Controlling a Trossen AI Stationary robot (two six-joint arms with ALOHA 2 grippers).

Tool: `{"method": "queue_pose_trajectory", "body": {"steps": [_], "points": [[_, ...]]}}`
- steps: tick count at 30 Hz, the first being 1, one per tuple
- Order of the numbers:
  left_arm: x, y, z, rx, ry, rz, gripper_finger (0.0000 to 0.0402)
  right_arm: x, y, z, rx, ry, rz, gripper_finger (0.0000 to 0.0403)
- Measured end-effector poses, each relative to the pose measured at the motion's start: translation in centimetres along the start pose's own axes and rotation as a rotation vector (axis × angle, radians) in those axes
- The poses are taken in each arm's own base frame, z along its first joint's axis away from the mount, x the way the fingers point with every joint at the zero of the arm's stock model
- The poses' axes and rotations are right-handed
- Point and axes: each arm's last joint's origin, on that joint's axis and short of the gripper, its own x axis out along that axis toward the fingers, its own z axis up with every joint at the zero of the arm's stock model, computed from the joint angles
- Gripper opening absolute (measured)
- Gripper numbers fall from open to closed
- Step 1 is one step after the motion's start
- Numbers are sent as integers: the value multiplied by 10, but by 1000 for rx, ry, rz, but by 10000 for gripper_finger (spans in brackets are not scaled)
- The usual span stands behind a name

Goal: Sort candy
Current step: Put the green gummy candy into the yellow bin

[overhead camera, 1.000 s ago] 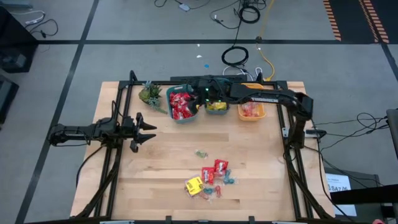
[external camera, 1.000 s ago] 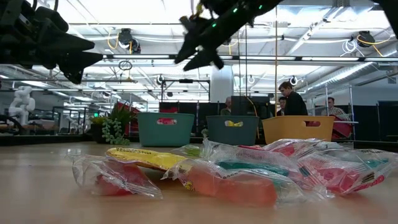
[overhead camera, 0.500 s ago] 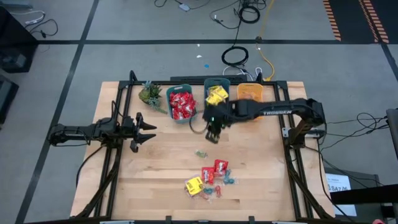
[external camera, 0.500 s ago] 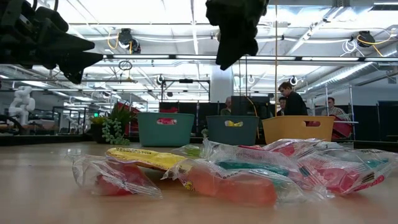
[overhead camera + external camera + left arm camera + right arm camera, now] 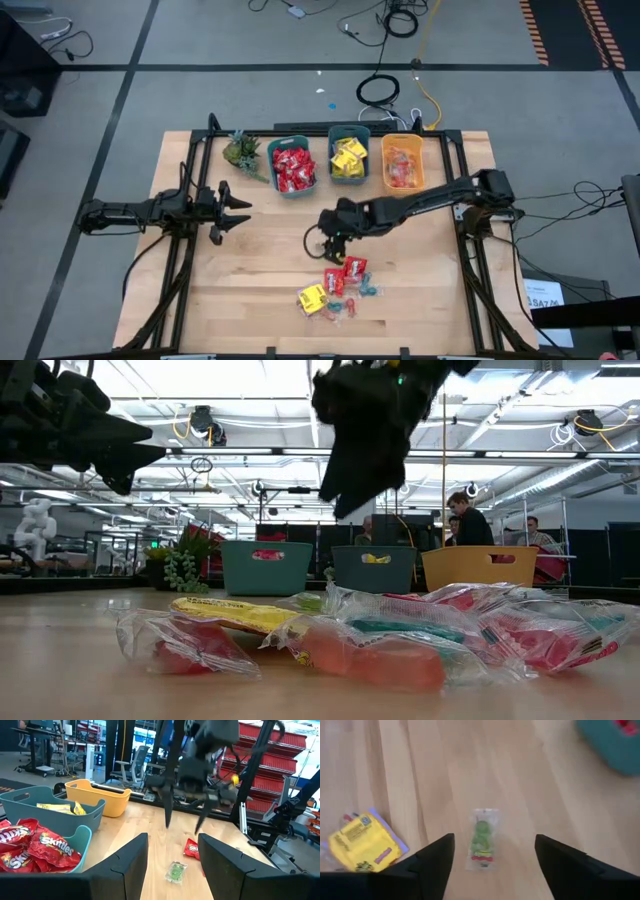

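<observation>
From above, the right claw (image 5: 327, 238) hangs spread over a lone green candy (image 5: 322, 246) on the tabletop (image 5: 260, 270), aimed to collect it. The right wrist view centres that candy between parted fingers. Left claw (image 5: 232, 210) waits, released.

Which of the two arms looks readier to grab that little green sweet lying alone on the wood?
The right. Its tool hangs open directly over the small green clear-wrapped sweet, while the left tool waits off at the table's left side.
</observation>
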Motion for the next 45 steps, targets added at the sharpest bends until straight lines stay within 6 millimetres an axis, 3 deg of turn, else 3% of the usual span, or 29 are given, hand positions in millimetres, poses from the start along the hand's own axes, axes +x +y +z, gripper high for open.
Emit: {"method": "queue_pose_trajectory", "body": {"steps": [6,14,18,22,25,27,32,38,45], "points": [[0,0,0,-1,6,1,183,48,12,-19,-35,67,-13,287],[0,0,-1,-3,6,0,183,93,14,-42,10,84,-206,264],[0,0,-1,-3,7,-1,183,102,19,-50,7,105,-206,221],[0,0,-1,-3,7,-2,183,100,23,-51,-1,106,-184,131],[0,0,0,-2,7,-2,183,91,25,-47,-8,90,-164,45],[0,0,-1,-2,7,-2,183,80,25,-44,-30,98,-146,15],[0,0,-1,-1,8,-2,183,26,20,-14,-21,-57,-154,25],[0,0,-1,-2,7,-3,183,-41,2,9,-78,-203,-194,5],[0,0,-1,-3,7,-3,183,-102,-38,15,-79,-240,-342,6]]}}
